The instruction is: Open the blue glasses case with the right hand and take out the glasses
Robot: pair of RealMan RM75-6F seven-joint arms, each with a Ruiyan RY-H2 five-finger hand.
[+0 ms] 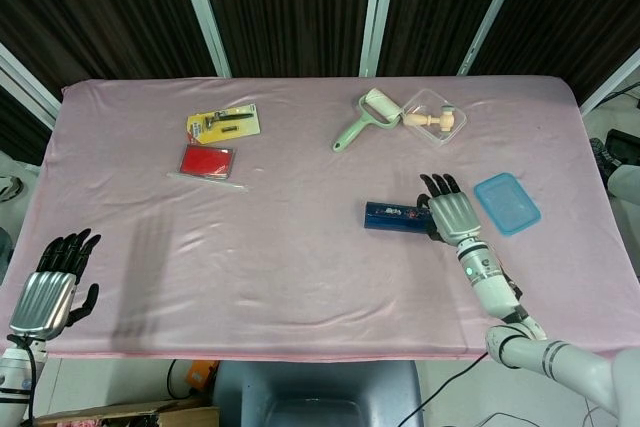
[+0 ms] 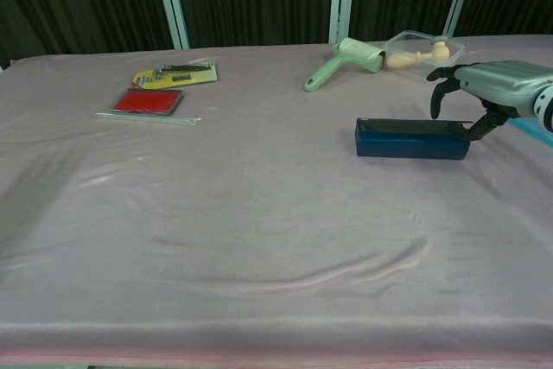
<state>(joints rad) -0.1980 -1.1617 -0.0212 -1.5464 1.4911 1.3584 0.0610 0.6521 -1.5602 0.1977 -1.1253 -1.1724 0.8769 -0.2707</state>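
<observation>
The worktop (image 1: pixel 300 257) is covered with a pink cloth. The blue case (image 1: pixel 397 216) is seen partly open, right of the centre. Its right end is touched by the right hand (image 1: pixel 452 213), whose fingers are curled above it and thumb set against the end. The left hand (image 1: pixel 48 287) is held open at the near left corner, nothing in it.

blue glasses case (image 1: pixel 397 216) print illegible, no other text
</observation>
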